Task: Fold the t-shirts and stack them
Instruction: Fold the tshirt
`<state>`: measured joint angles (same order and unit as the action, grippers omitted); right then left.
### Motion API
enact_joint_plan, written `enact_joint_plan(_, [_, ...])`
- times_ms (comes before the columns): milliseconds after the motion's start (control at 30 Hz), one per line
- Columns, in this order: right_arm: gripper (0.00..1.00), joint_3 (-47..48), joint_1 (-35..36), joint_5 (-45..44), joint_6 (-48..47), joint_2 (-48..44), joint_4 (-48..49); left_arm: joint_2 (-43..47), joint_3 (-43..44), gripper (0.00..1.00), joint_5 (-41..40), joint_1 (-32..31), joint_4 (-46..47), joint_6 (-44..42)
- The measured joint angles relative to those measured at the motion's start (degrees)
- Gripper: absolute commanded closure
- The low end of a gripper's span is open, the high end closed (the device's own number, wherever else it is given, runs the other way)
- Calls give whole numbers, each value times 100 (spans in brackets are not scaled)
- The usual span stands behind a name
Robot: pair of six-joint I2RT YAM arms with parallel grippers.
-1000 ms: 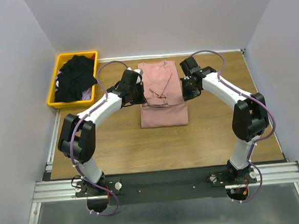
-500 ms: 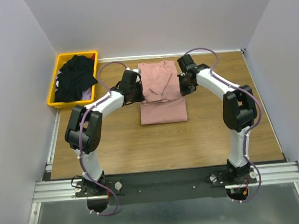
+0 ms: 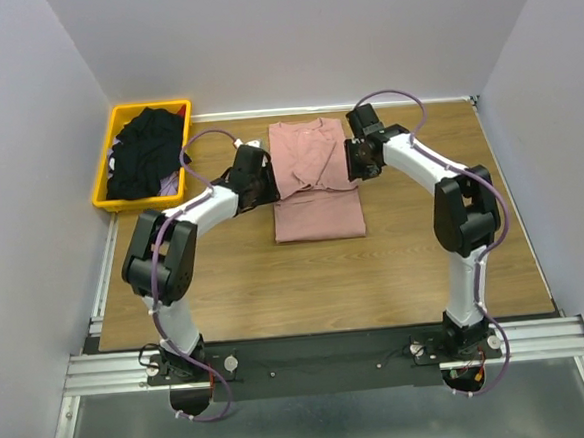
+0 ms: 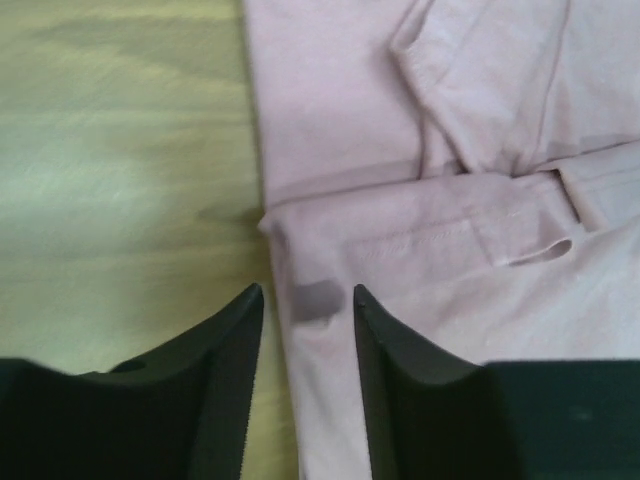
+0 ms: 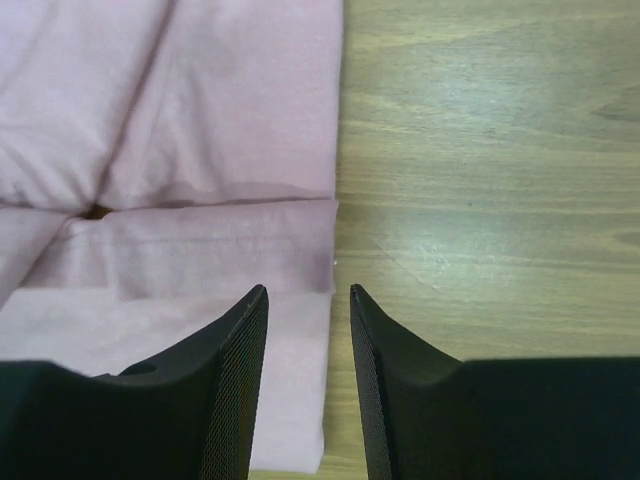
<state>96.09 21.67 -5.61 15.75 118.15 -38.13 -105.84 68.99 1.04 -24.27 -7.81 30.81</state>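
Observation:
The pink t-shirt [image 3: 317, 212] lies partly folded on the middle of the wooden table, with a layer doubled over its far half. My left gripper [image 3: 268, 184] sits at its left edge. In the left wrist view this gripper [image 4: 305, 292] is open, and the shirt's [image 4: 450, 150] left edge runs between the fingers [image 4: 225, 390]. My right gripper [image 3: 352, 165] is at the right edge. It [image 5: 308, 290] is open too, straddling the cloth's [image 5: 200, 120] right edge. The black t-shirts [image 3: 147, 154] are heaped in a bin.
A yellow bin [image 3: 101, 182] stands at the far left, on the table's corner. Bare wood of the table [image 3: 277, 290] stretches from the shirt to the near edge. Pale walls close in the left, right and back.
Both grippers have gone from shut to open, letting go of the pink cloth. The arms are still at the shirt's sides, and the doubled-over layer now lies flat.

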Motion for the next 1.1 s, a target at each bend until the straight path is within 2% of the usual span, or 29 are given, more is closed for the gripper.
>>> enact_joint_plan(100, [59, -306, 79, -33, 11, -404, 177, 597, -374, 48, -391, -142, -59, 142])
enact_joint_plan(233, [68, -861, 391, 155, 90, -1091, 638, 1419, -568, 75, -752, -730, 7, 308])
enact_joint_plan(267, [73, -1001, 516, 245, 136, -1200, 811, 1502, -566, 78, -778, -890, 81, 352])
enact_joint_plan(367, [76, -1255, 785, 437, 260, -1226, 1263, 1377, -544, 86, -675, -1300, 254, 487])
enact_joint_plan(600, [78, -1604, 1049, 748, 570, -667, 2063, 297, -750, 90, -238, -1410, 278, 896])
enact_joint_plan(1100, [78, -1600, 1040, 949, 682, -142, 2527, 0, -861, 92, 538, -1320, 415, 1220])
